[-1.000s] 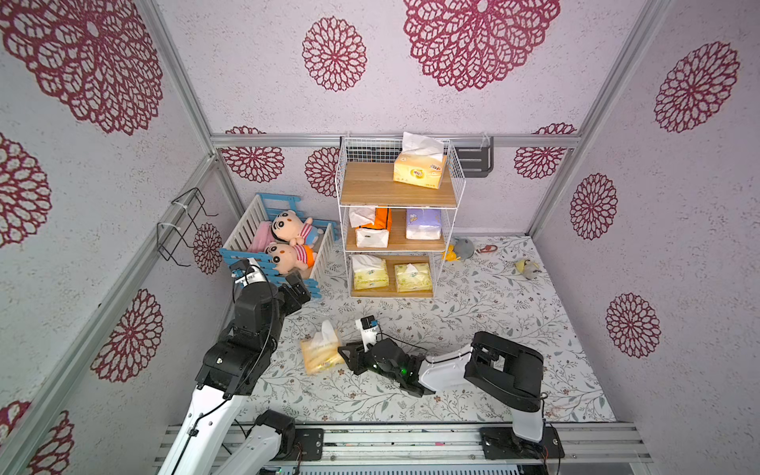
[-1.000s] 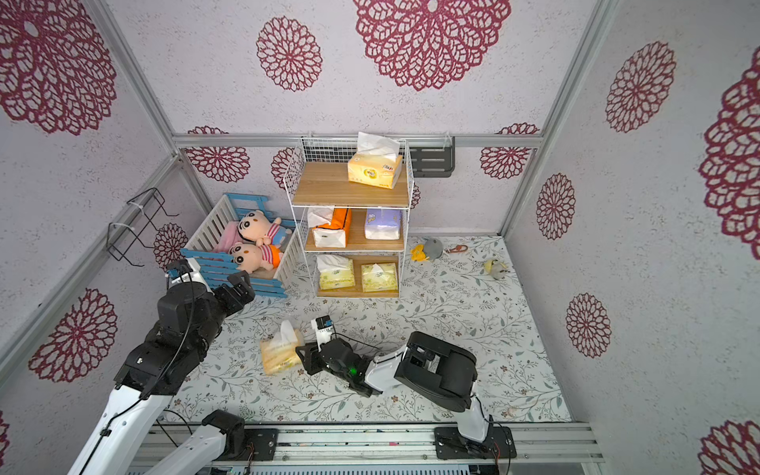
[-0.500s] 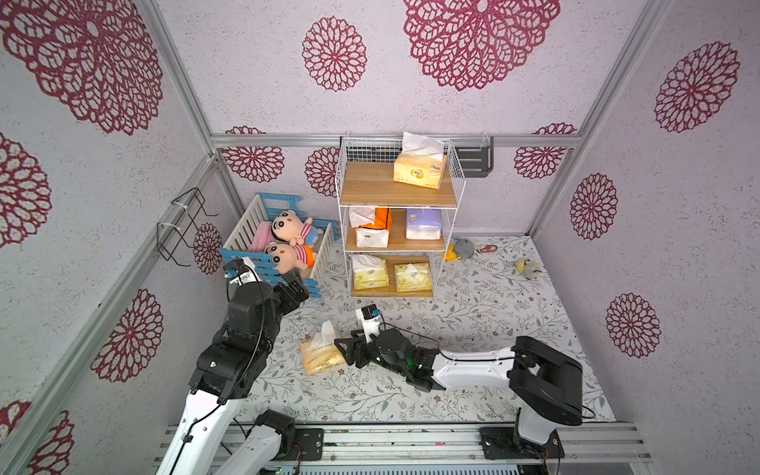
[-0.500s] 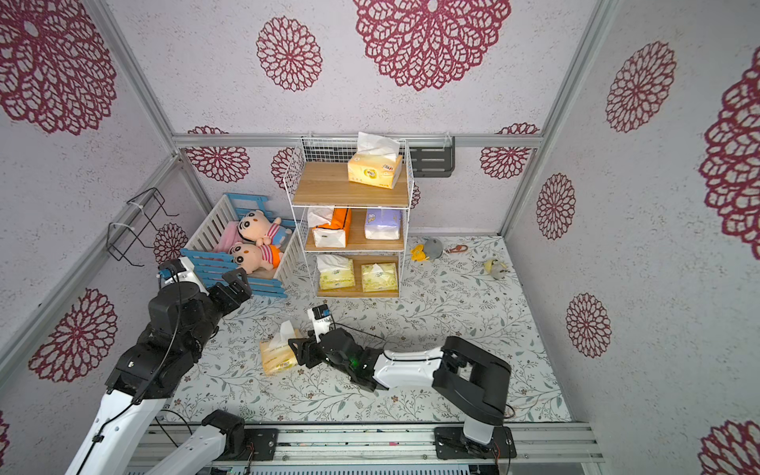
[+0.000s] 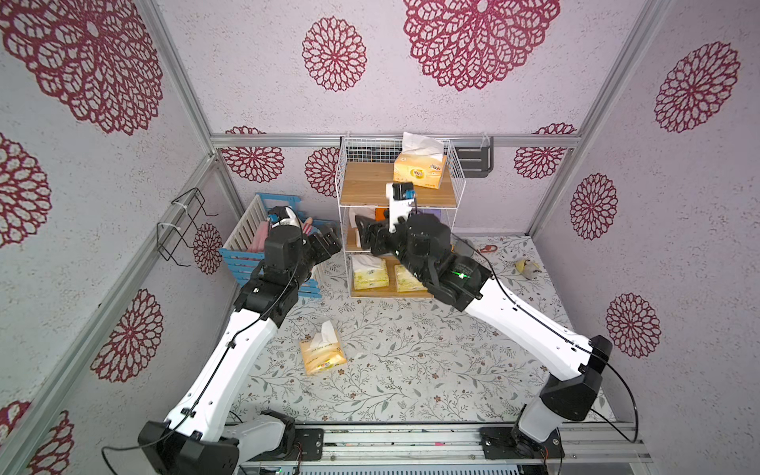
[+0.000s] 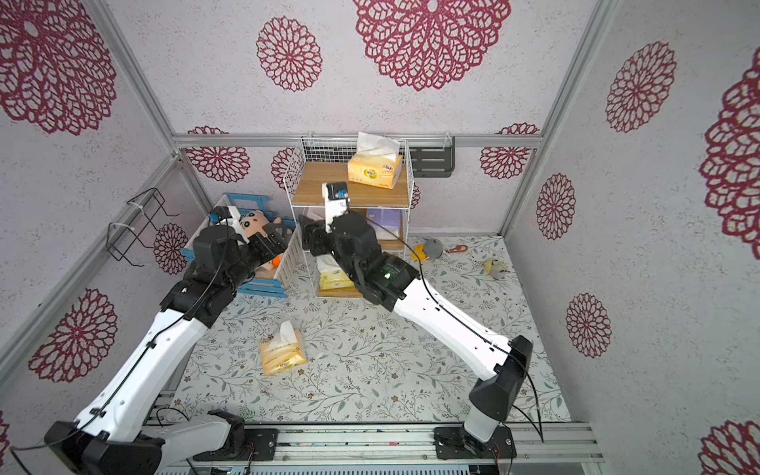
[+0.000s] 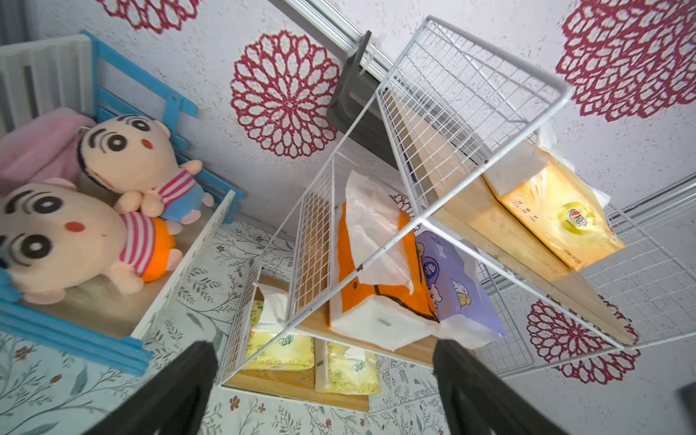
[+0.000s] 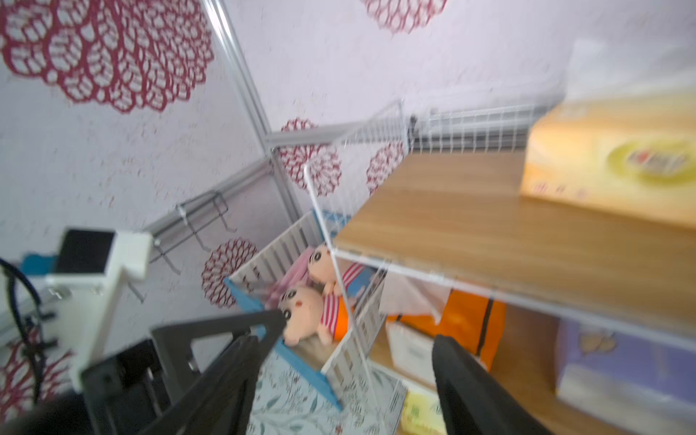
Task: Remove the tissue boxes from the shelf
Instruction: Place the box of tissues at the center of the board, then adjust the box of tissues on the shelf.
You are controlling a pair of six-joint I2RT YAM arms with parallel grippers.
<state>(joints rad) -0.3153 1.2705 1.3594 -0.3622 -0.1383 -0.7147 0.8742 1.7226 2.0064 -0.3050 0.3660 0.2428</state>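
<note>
At shelf (image 5: 370,189) middle tier: right end effector (image 5: 367,233), jaws parted, empty, bright orange tissue box (image 7: 342,260) just beyond. Left end effector (image 7: 324,345) at its 9 o'clock, wide open, empty.

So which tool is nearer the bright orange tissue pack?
Right. The right tool is just before the bright orange pack at the shelf's middle tier; the left tool hangs farther off, beside the crib.

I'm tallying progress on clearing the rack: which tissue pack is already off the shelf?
The peach-orange pack lying on the floral mat in front of the shelf. It alone is down on the floor; none of the rest has left the shelf's boards.
</note>
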